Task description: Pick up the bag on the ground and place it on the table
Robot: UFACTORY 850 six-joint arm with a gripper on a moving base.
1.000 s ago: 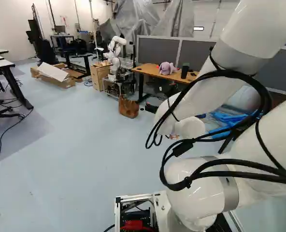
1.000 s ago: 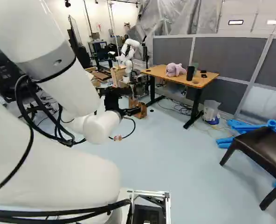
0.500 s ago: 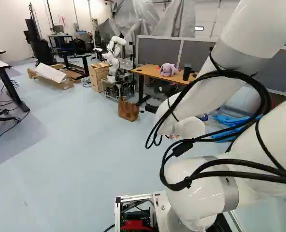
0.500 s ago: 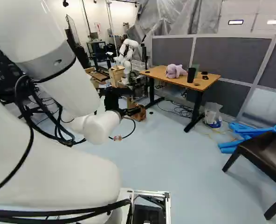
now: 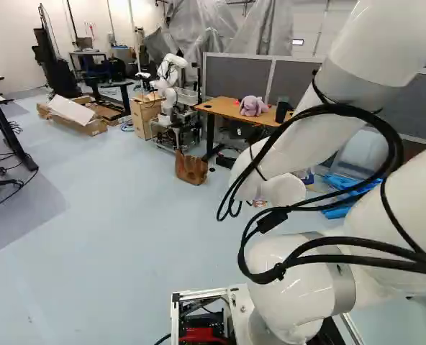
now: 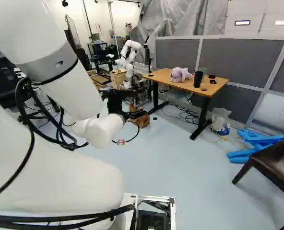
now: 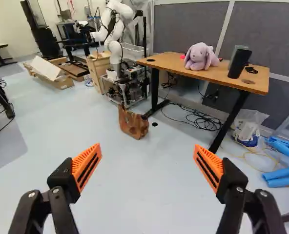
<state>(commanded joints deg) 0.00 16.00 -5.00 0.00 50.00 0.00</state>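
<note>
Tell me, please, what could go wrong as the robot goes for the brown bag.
The open claw might bump the table leg close beside the bag. The base could catch the loose cables by the table. Later, setting the bag down might knock over the black cup.

The bag [image 7: 134, 126] looks leathery, the tabletop [image 7: 170, 62] smooth wood, the stuffed toy [image 7: 199, 54] plush cloth.

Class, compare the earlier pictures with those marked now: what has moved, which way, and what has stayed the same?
The base has moved, apparently driving ahead: the bag and table look nearer, and the chair slides toward the right of the right base view. The arm has kept its pose; the bag is still on the floor. The pincer holds nothing.
</note>
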